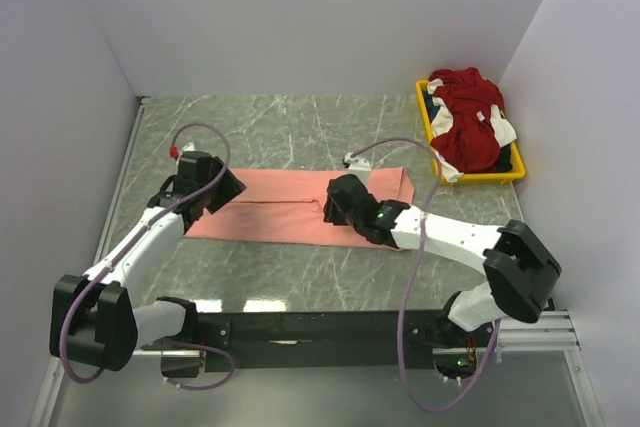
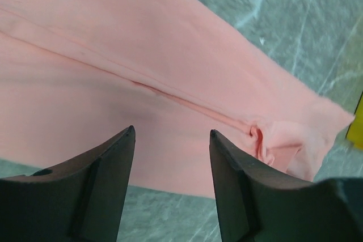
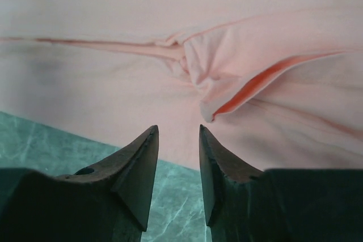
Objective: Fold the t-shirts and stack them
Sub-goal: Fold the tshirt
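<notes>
Black fingers of the left end effector (image 2: pixel 172 131) stand apart with nothing between them. The right end effector (image 3: pixel 177 128) has its jaws apart too, and it is empty. Just past both tips, the pink t-shirt (image 1: pixel 285 207) lies flat on the green desk (image 1: pixel 300 137). Far beyond the right end effector, the dark red t-shirt (image 1: pixel 468 122) sits heaped in the yellow tray (image 1: pixel 480 178).

folded shirt (image 1: pixel 280 209) flat on mid table (image 1: pixel 300 127); left gripper (image 1: pixel 230 187) over its left end, right gripper (image 1: pixel 330 205) right of centre; heaped shirts (image 1: pixel 468 127) in tray (image 1: pixel 497 178), far-right corner.
</notes>
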Robot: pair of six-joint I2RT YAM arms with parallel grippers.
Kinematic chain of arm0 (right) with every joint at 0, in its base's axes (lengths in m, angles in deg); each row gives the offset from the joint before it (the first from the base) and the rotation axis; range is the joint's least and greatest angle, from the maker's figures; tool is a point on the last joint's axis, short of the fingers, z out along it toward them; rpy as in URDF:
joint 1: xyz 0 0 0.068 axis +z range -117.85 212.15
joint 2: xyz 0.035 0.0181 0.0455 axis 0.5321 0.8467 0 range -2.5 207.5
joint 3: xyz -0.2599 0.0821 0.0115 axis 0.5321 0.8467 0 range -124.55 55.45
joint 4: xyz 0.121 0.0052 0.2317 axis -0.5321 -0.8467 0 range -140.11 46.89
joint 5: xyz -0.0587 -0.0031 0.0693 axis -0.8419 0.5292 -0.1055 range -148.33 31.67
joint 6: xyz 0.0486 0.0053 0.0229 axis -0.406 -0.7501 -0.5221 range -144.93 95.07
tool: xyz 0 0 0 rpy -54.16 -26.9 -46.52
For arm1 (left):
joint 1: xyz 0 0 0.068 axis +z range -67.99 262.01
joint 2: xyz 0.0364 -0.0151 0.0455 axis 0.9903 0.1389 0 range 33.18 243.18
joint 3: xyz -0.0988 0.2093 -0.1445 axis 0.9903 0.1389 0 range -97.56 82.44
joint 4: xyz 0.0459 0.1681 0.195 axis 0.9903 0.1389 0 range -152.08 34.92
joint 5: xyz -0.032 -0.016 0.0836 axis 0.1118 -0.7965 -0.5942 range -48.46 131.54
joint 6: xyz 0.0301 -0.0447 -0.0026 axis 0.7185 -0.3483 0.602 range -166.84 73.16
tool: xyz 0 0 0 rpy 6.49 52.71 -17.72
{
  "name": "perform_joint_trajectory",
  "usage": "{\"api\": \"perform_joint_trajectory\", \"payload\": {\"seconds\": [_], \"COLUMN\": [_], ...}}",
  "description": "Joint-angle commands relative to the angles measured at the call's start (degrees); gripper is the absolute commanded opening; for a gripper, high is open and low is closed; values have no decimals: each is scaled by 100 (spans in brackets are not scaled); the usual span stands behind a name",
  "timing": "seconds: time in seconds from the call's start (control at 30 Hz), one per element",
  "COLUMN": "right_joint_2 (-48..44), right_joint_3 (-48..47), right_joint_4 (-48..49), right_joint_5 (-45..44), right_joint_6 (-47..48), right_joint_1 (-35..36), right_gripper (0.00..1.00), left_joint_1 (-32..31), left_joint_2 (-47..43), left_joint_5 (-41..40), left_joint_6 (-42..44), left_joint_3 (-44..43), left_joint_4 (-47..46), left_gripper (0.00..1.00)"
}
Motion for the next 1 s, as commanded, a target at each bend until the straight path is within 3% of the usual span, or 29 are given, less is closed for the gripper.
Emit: {"api": "perform_joint_trajectory", "payload": {"seconds": [0.0,0.2,0.43,0.67,0.97], "right_joint_2": [-529,-943,-662,-284,111], "right_joint_3": [-98,306,394,377,394], "right_joint_4": [-253,-315,-166,10,247], "right_joint_5": [-213,701,1659,2161,2337], "right_joint_6": [146,471,744,788,753], "right_joint_1": [-465,-2159,-3207,-3507,-3560], "right_gripper": [44,46,46,46,45], "left_joint_1": [-508,-1941,-3303,-3735,-4078], "left_joint_2": [131,1079,2661,3742,4165], "left_joint_5": [-65,-759,-1453,-1630,-1683], "left_joint_6": [237,509,887,1072,1265], "left_joint_3": [-177,-1037,-2741,-3456,-3746], "left_joint_4": [-308,-168,315,492,544], "left_gripper": [61,62,60,58,55]}}
